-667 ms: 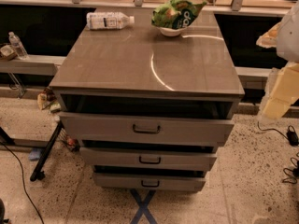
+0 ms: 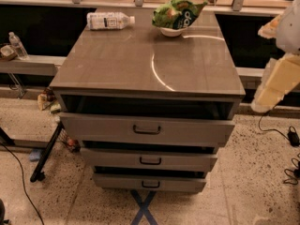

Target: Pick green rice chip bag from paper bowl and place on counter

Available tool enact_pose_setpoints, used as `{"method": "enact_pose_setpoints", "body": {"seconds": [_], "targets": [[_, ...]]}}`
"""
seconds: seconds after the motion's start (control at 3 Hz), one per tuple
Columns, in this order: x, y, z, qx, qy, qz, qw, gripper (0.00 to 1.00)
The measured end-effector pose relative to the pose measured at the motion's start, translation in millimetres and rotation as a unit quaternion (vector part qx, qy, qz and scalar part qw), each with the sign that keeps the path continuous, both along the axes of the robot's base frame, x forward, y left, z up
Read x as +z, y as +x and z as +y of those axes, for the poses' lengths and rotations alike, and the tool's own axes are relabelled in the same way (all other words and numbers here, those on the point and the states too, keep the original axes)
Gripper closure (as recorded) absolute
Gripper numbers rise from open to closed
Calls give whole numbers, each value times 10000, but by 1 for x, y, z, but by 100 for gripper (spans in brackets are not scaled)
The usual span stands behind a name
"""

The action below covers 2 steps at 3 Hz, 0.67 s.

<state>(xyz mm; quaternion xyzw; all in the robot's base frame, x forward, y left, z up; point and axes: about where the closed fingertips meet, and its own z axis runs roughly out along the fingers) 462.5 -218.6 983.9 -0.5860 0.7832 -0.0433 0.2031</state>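
Camera view. The tool (image 2: 273,89) hangs beside the worktop's (image 2: 140,64) right edge; its opening cannot be told. The bag (image 2: 176,14) lies in the bowl (image 2: 171,32), well apart, left of and beyond the tool; a bottle (image 2: 108,20) lies farther left.

At the counter's (image 2: 140,64) far edge, the green rice chip bag (image 2: 176,12) lies in the paper bowl (image 2: 171,32); the gripper (image 2: 262,102) hangs beyond the counter's right side.

Chip bag (image 2: 176,14) in paper bowl (image 2: 171,32), counter (image 2: 140,67) rear; bottle (image 2: 108,20) left; pincer (image 2: 262,102) far right.
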Motion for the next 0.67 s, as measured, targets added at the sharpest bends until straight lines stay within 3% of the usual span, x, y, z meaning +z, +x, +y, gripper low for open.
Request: {"method": "enact_pose_setpoints", "body": {"seconds": [0.33,0.67], "targets": [[18,60,-17,-342,472,-790,9952,0],[41,121,-29,-591,930,-1517,9823,0]]}}
